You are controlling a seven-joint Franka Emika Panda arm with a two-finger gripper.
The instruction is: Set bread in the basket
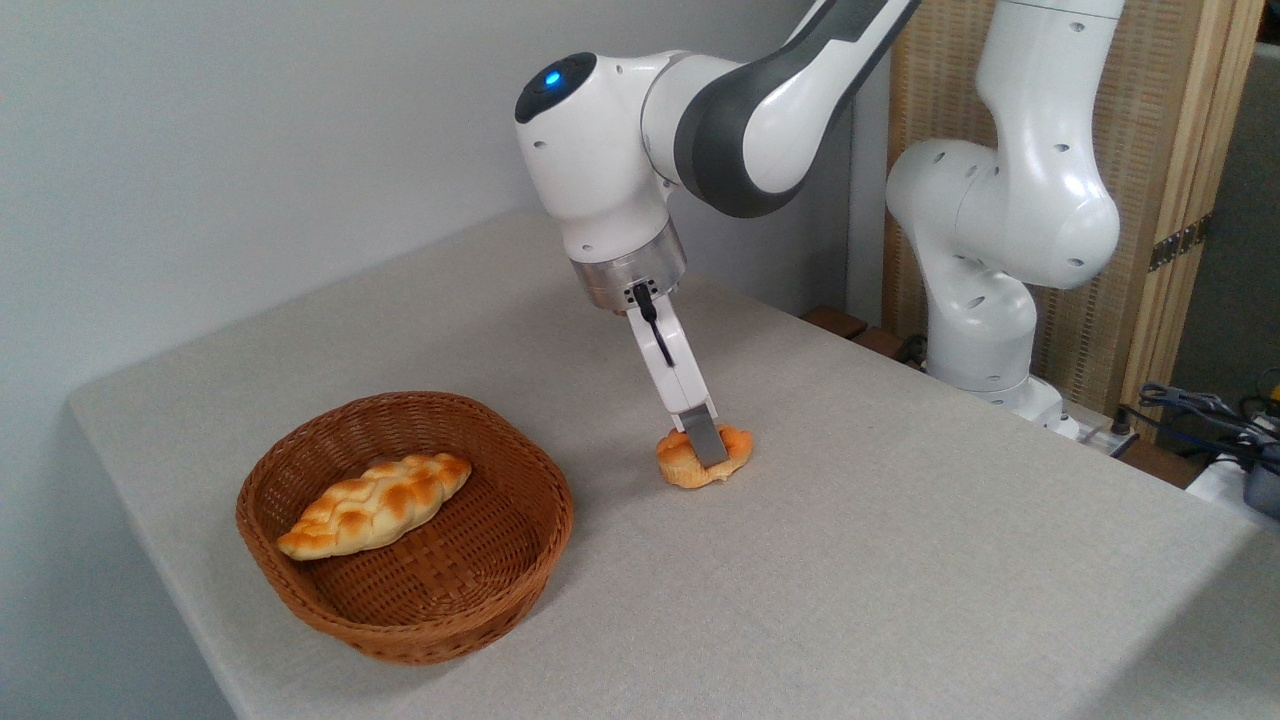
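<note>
The bread [678,462], a small round bun with a glossy orange top and paler base, is at the middle of the table, tilted with its right side raised. My gripper [705,450] comes down on it at a slant and is shut on top of it; the near grey fingertip [709,446] covers the bun's middle and the far finger is hidden behind it. The basket [545,478], round reddish-brown wicker, stands to the left of the bun with a small gap of table between them.
A pale-golden braided loaf [375,503] lies inside the basket. The arm's white base [985,300] stands at the table's far right, in front of a wooden screen [1180,150]. Cables [1215,415] lie off the right edge. A wall runs behind the table.
</note>
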